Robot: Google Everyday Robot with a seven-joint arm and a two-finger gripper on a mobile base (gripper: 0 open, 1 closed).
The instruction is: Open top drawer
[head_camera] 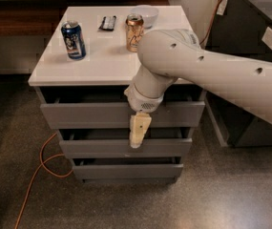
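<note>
The top drawer (88, 114) is the uppermost grey front of the cabinet, just under the white tabletop (107, 63). A dark gap shows between its upper edge and the tabletop. My gripper (138, 131) hangs down from the big white arm (212, 68). It is in front of the middle of the top drawer's front, and its cream tip reaches down to the second drawer (97, 148). The third drawer (126, 171) is at the bottom.
On the tabletop stand a blue can (73, 40), a tan can (134, 32), a white bowl (145, 14) and a small dark flat object (108, 23). An orange cable (34, 178) lies on the floor at left. A dark cabinet (250, 51) stands close at right.
</note>
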